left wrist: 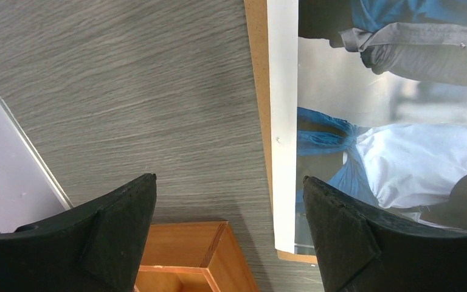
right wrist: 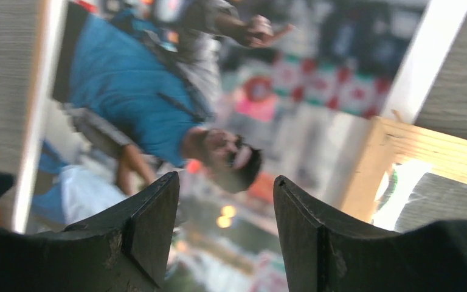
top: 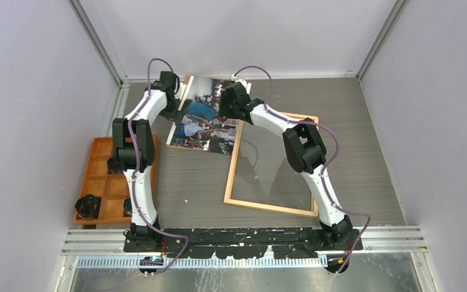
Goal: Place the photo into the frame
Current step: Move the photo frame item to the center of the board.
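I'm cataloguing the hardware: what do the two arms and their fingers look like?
The left arm and right arm have white link shells, black joints and black bases. A purple cable loops along each. The fingers are matte black, blunt wedges.

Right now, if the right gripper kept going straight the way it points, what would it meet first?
Most likely the photo: the open right gripper aims at its printed face, with a corner of the frame just off to one side. How high above the paper it sits is unclear.

Glossy paper photo [top: 202, 125]; light wood frame [top: 233, 164]; matt grey woodgrain table [top: 182, 176].
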Controlling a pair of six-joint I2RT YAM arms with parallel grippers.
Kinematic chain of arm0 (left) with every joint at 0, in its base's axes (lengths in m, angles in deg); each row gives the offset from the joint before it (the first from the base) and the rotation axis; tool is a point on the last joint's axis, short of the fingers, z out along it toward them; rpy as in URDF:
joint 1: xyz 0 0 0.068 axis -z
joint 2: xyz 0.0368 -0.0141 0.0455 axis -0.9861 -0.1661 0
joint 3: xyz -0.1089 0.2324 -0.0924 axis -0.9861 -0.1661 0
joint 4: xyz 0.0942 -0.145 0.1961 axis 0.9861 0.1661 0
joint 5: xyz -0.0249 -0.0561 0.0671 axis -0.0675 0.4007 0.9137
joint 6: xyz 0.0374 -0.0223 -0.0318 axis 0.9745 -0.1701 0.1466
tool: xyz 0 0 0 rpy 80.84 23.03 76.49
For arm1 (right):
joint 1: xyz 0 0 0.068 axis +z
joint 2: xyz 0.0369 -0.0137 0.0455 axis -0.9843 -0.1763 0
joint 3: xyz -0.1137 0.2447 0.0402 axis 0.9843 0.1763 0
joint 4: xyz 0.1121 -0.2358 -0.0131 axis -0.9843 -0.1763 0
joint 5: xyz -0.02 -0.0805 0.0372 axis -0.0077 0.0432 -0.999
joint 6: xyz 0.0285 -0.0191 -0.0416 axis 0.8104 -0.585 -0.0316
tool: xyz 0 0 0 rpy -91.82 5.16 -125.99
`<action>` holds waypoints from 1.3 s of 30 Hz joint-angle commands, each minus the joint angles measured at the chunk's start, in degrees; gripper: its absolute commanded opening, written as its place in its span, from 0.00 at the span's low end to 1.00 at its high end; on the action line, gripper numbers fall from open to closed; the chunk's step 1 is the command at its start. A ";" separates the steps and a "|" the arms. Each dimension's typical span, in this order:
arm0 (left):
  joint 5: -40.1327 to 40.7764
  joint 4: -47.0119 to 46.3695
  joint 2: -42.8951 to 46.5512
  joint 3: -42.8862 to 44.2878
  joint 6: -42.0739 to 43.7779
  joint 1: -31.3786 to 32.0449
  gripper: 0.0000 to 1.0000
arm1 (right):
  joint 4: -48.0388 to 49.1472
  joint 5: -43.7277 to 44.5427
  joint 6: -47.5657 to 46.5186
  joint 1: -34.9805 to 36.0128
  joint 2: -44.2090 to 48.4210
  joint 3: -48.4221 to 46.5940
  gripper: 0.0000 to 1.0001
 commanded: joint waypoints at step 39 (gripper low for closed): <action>11.75 -7.22 -3.75 -8.79 8.71 3.80 0.92 | -3.20 2.02 3.17 -4.05 4.62 9.46 0.64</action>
